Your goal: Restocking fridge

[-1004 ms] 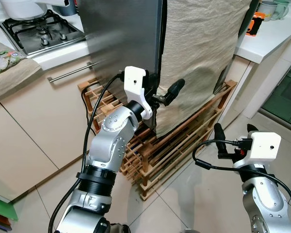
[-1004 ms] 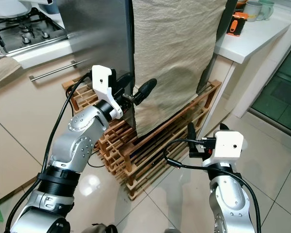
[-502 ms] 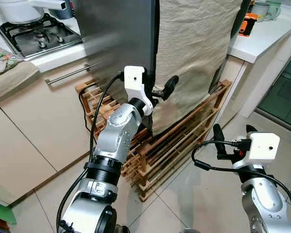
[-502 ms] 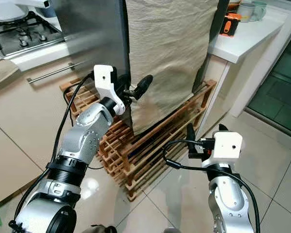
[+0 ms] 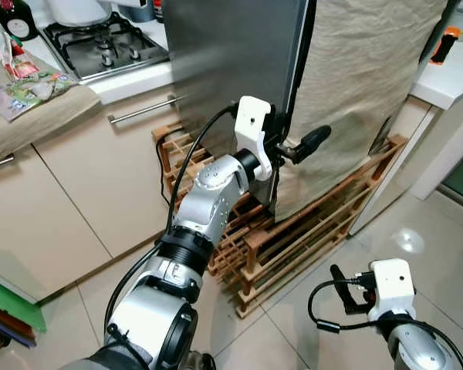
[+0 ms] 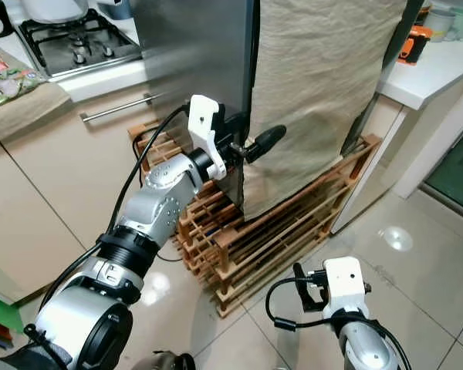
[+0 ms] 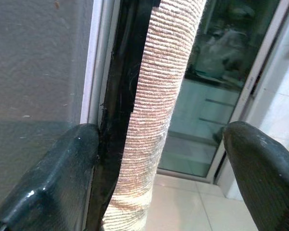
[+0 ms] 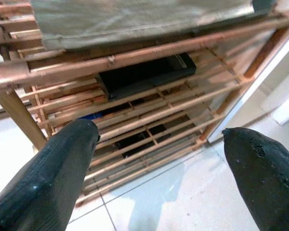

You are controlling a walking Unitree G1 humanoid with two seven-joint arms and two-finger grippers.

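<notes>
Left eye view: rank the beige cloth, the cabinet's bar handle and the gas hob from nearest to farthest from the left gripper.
1. Beige cloth: hangs right beside the left gripper, at the fridge edge.
2. Bar handle: on the cabinet front, to the robot's left.
3. Gas hob: on the counter, far left and behind.

Silver jointed arms, white wrist housings, black cables, black-fingered left tool [image 5: 292, 146]

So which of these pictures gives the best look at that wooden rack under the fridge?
The right wrist view: the wooden rack shows up close, slats plain, something black inside. The eye views show it whole but small beneath the fridge, partly behind the left arm.
</notes>
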